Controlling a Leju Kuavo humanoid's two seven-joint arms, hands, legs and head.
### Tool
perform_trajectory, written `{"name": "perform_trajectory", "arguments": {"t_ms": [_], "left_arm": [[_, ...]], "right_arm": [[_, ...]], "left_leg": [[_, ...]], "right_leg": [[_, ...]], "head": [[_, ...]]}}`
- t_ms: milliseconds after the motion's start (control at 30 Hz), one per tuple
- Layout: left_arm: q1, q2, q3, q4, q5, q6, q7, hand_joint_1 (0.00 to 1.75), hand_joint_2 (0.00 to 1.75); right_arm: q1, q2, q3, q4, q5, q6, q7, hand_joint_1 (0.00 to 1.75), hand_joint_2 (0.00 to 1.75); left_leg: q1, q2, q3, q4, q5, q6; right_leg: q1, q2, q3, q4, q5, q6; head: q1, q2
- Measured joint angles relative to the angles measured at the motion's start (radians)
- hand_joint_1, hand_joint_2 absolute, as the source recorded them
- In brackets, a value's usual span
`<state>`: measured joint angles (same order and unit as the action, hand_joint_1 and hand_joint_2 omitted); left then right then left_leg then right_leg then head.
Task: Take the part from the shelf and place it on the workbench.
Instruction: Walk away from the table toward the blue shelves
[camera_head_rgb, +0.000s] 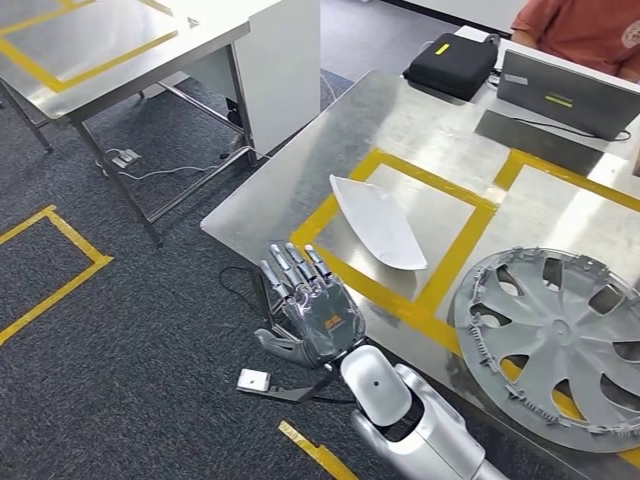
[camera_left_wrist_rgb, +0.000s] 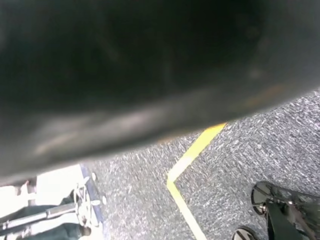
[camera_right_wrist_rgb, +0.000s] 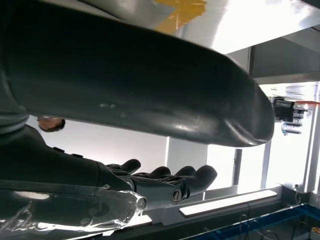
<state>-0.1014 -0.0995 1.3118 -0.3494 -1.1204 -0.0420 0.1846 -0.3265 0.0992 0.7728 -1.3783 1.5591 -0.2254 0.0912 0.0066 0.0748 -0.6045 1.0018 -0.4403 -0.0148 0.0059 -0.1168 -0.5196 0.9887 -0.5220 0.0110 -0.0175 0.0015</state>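
The right hand hovers empty, fingers spread, just off the workbench edge. The white part lies on the workbench inside a yellow-taped square, beside a hubcap. The left hand's state cannot be told.

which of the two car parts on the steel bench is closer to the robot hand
The white pointed panel, lying inside the yellow-taped square just beyond the robot hand. The round grey wheel cover lies farther off to the right.
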Motion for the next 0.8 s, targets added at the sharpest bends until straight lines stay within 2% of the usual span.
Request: {"name": "perform_trajectory", "arguments": {"t_ms": [33, 67, 100, 167, 200, 233, 267, 300, 333, 367, 400, 433, 467, 533, 567, 633, 667, 700, 733, 767, 800], "left_arm": [[0.001, -0.001, 0.000, 0.000, 0.000, 0.000, 0.000, 0.00, 0.00], [0.002, -0.001, 0.000, 0.000, 0.000, 0.000, 0.000, 0.00, 0.00], [0.003, -0.002, 0.000, 0.000, 0.000, 0.000, 0.000, 0.00, 0.00], [0.001, -0.002, 0.000, 0.000, 0.000, 0.001, 0.001, 0.00, 0.00], [-0.001, -0.002, 0.000, 0.000, -0.001, 0.001, 0.002, 0.00, 0.00], [-0.002, -0.002, -0.001, 0.000, -0.001, 0.001, 0.002, 0.00, 0.00], [-0.001, -0.002, -0.001, 0.000, -0.002, 0.001, 0.003, 0.00, 0.00], [0.001, -0.002, -0.001, 0.000, -0.003, 0.001, 0.003, 0.00, 0.00], [0.003, -0.002, -0.001, 0.000, -0.005, 0.001, 0.003, 0.00, 0.00], [0.004, -0.002, -0.002, 0.000, -0.008, 0.000, 0.003, 0.00, 0.00], [0.004, -0.001, -0.003, 0.000, -0.010, -0.001, 0.003, 0.00, 0.00], [0.004, -0.001, -0.004, -0.001, -0.012, -0.002, 0.003, 0.00, 0.00], [0.005, 0.001, -0.005, -0.001, -0.013, -0.004, 0.003, 0.00, 0.00], [0.010, 0.005, -0.006, -0.001, -0.016, -0.006, 0.003, 0.00, 0.00], [0.014, 0.007, -0.006, -0.001, -0.018, -0.007, 0.003, 0.00, 0.00], [0.015, 0.009, -0.006, -0.002, -0.023, -0.009, 0.003, 0.00, 0.00], [0.014, 0.010, -0.007, -0.002, -0.026, -0.010, 0.003, 0.00, 0.00], [0.012, 0.011, -0.008, -0.002, -0.028, -0.011, 0.003, 0.00, 0.00], [0.012, 0.012, -0.009, -0.002, -0.030, -0.011, 0.003, 0.00, 0.00], [0.012, 0.013, -0.011, -0.002, -0.031, -0.011, 0.003, 0.00, 0.00], [0.014, 0.015, -0.013, -0.002, -0.031, -0.011, 0.003, 0.00, 0.00]], "right_arm": [[0.000, -0.001, 0.000, -0.002, 0.000, 0.000, 0.000, 0.00, 0.00], [0.000, -0.001, 0.000, -0.004, 0.000, 0.000, 0.000, 0.00, 0.00], [0.000, -0.002, 0.000, -0.006, 0.000, 0.000, 0.000, 0.00, 0.00], [0.006, -0.006, -0.003, -0.009, 0.000, 0.000, 0.002, 0.00, 0.00], [0.013, -0.010, -0.006, -0.009, 0.000, 0.001, 0.006, 0.00, 0.00], [0.023, -0.015, -0.010, -0.009, 0.000, 0.000, 0.012, 0.00, 0.00], [0.034, -0.021, -0.013, -0.009, 0.000, 0.000, 0.020, 0.00, 0.00], [0.044, -0.026, -0.016, -0.009, 0.000, -0.002, 0.030, 0.00, 0.00], [0.053, -0.031, -0.020, -0.009, 0.000, -0.004, 0.039, 0.00, 0.00], [0.061, -0.036, -0.022, -0.009, 0.000, -0.006, 0.048, 0.00, 0.00], [0.068, -0.041, -0.025, -0.009, 0.000, -0.008, 0.056, 0.00, 0.00], [0.075, -0.046, -0.028, -0.009, 0.000, -0.010, 0.064, 0.00, 0.00], [0.082, -0.051, -0.032, -0.009, 0.000, -0.012, 0.072, 0.00, 0.00], [0.095, -0.059, -0.038, -0.010, 0.000, -0.013, 0.086, 0.00, 0.00], [0.100, -0.063, -0.041, -0.010, 0.000, -0.013, 0.094, 0.00, 0.00], [0.106, -0.071, -0.045, -0.010, 0.000, -0.013, 0.108, 0.00, 0.00], [0.109, -0.075, -0.048, -0.009, 0.000, -0.014, 0.112, 0.00, 0.00], [0.113, -0.080, -0.052, -0.008, 0.000, -0.015, 0.114, 0.00, 0.00], [0.117, -0.084, -0.056, -0.006, 0.000, -0.015, 0.114, 0.00, 0.00], [0.120, -0.087, -0.059, -0.003, 0.000, -0.016, 0.114, 0.00, 0.00], [0.121, -0.089, -0.062, 0.000, 0.000, -0.016, 0.113, 0.00, 0.00]], "left_leg": [[0.001, -0.013, -0.001, -0.001, 0.001, 0.006], [0.002, -0.025, 0.000, -0.003, 0.001, 0.011], [0.004, -0.038, 0.000, -0.004, 0.003, 0.018], [0.006, -0.063, 0.000, -0.005, 0.004, 0.028], [0.005, -0.078, -0.001, -0.005, 0.004, 0.031], [0.004, -0.093, 0.000, -0.005, 0.004, 0.032], [0.003, -0.110, 0.000, -0.005, 0.004, 0.032], [0.003, -0.127, 0.001, -0.004, 0.004, 0.032], [0.003, -0.143, 0.003, -0.004, 0.004, 0.031], [0.004, -0.157, 0.004, -0.004, 0.003, 0.030], [0.003, -0.170, 0.004, -0.002, 0.003, 0.027], [0.002, -0.182, 0.001, -0.001, 0.003, 0.022], [0.003, -0.193, -0.002, -0.001, 0.004, 0.015], [0.007, -0.213, -0.007, -0.003, 0.008, 0.001], [0.008, -0.205, -0.010, 0.001, 0.006, -0.005], [0.005, -0.150, -0.034, 0.054, -0.028, -0.013], [0.004, -0.116, -0.062, 0.112, -0.060, -0.015], [0.005, -0.096, -0.096, 0.182, -0.094, -0.018], [0.005, -0.087, -0.126, 0.244, -0.118, -0.020], [0.006, -0.084, -0.142, 0.280, -0.125, -0.022], [0.006, -0.082, -0.139, 0.277, -0.113, -0.021]], "right_leg": [[-0.002, -0.006, 0.002, 0.000, -0.004, 0.005], [-0.005, 0.007, 0.000, 0.007, -0.013, 0.010], [-0.008, 0.031, -0.011, 0.033, -0.031, 0.014], [-0.013, 0.092, -0.066, 0.150, -0.093, 0.019], [-0.013, 0.106, -0.103, 0.224, -0.123, 0.019], [-0.013, 0.112, -0.136, 0.283, -0.140, 0.020], [-0.013, 0.115, -0.155, 0.307, -0.136, 0.019], [-0.013, 0.117, -0.155, 0.290, -0.111, 0.017], [-0.013, 0.124, -0.137, 0.236, -0.071, 0.014], [-0.015, 0.144, -0.108, 0.163, -0.028, 0.011], [-0.019, 0.168, -0.080, 0.095, 0.001, 0.008], [-0.021, 0.188, -0.058, 0.049, 0.017, 0.006], [-0.021, 0.200, -0.047, 0.027, 0.020, 0.004], [-0.018, 0.187, -0.039, 0.023, 0.021, -0.004], [-0.018, 0.176, -0.037, 0.020, 0.023, -0.010], [-0.019, 0.150, -0.031, 0.012, 0.027, -0.023], [-0.017, 0.134, -0.029, 0.011, 0.026, -0.028], [-0.015, 0.118, -0.029, 0.010, 0.025, -0.031], [-0.013, 0.101, -0.029, 0.011, 0.023, -0.033], [-0.011, 0.086, -0.029, 0.011, 0.022, -0.034], [-0.011, 0.072, -0.028, 0.011, 0.021, -0.034]], "head": [[0.001, 0.000], [0.001, 0.000], [0.003, 0.000], [0.006, 0.000], [0.006, 0.000], [0.006, 0.000], [0.006, 0.000], [0.006, 0.000], [0.006, 0.000], [0.006, 0.000], [0.006, 0.000], [0.006, 0.000], [0.006, 0.000], [0.006, 0.000], [0.006, 0.000], [0.002, 0.000], [0.000, 0.000], [-0.002, 0.000], [-0.002, 0.000], [-0.002, 0.000], [-0.002, 0.000]]}}
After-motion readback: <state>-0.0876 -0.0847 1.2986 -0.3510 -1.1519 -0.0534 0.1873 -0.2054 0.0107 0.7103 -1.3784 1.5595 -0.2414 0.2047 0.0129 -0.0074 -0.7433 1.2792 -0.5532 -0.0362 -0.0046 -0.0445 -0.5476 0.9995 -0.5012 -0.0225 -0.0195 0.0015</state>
